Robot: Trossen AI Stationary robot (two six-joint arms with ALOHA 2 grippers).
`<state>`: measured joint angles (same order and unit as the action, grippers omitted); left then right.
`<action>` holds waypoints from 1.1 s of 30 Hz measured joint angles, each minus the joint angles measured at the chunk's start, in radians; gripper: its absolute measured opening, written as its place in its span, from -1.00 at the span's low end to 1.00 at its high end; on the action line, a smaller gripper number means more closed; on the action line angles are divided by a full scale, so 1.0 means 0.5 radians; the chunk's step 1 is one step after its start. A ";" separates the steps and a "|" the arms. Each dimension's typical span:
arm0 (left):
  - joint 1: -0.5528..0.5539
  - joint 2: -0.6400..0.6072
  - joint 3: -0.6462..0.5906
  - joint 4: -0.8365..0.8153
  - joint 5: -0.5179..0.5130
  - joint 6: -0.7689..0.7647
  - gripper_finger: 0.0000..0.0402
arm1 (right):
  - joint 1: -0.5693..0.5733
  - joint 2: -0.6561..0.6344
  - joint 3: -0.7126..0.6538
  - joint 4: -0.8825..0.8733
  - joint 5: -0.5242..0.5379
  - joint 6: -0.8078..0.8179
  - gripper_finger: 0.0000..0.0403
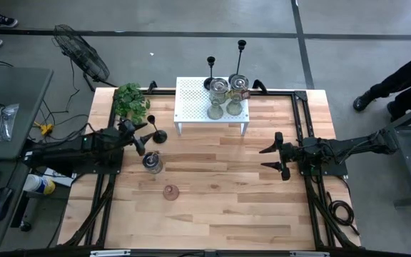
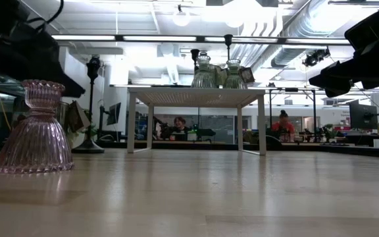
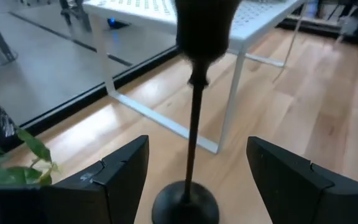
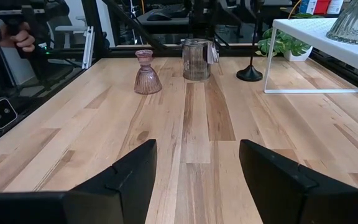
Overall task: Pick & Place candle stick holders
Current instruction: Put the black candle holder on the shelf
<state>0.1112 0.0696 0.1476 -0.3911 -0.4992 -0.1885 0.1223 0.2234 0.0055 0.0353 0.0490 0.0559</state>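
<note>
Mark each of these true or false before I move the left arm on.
1. The left gripper is shut on the black candlestick. False: its fingers stand open on either side of the stem, not touching it.
2. The pink glass holder stands on the white shelf. False: it stands on the wooden table, in front of the shelf.
3. Glass holders stand on the white shelf. True.
4. The right gripper holds nothing. True: its fingers are open over bare table.
5. The plant sits at the table's right edge. False: it is at the back left corner.
</note>
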 joint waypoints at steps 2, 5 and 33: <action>0.000 0.028 -0.032 0.036 -0.041 0.000 0.32 | 0.000 0.001 0.000 0.000 -0.001 0.000 0.10; 0.000 0.095 -0.058 0.143 -0.140 0.011 0.32 | 0.000 0.001 0.000 -0.001 -0.001 0.000 0.10; 0.000 0.760 -0.074 1.008 -0.359 0.143 0.31 | 0.000 0.001 0.000 -0.002 -0.001 0.000 0.10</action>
<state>0.1112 0.4496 0.1108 0.1130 -0.6785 -0.1171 0.1222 0.2237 0.0055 0.0345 0.0486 0.0559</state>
